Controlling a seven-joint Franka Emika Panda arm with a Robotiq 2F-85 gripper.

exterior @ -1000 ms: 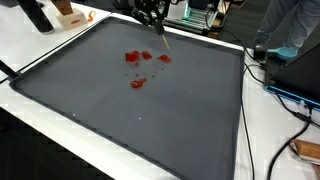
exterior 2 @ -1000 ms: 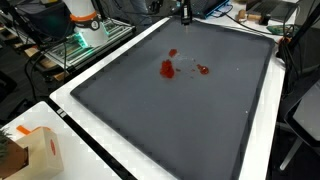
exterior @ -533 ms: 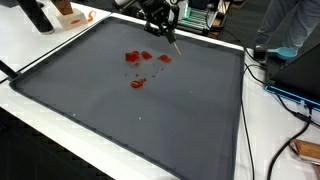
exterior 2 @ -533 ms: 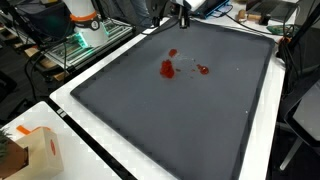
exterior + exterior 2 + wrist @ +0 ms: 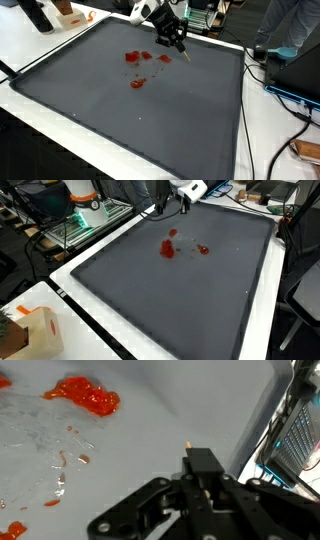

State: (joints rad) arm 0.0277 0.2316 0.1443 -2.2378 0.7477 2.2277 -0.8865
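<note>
I had the black gripper (image 5: 168, 35) clamped on a thin pale wooden stick (image 5: 184, 53), its tip slanting down over the dark grey mat (image 5: 150, 120), pointing away from the nearby red sauce smears (image 5: 137, 62).

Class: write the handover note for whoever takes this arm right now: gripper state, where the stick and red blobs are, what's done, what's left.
Gripper shut on thin stick, tilted, tip low over the grey mat near one edge; contact unclear.
Red blobs lie on the mat, apart from the tip.
Done: stick in grasp; red lies in several patches.
Left: likely the blobs; stick not yet set down.
</note>
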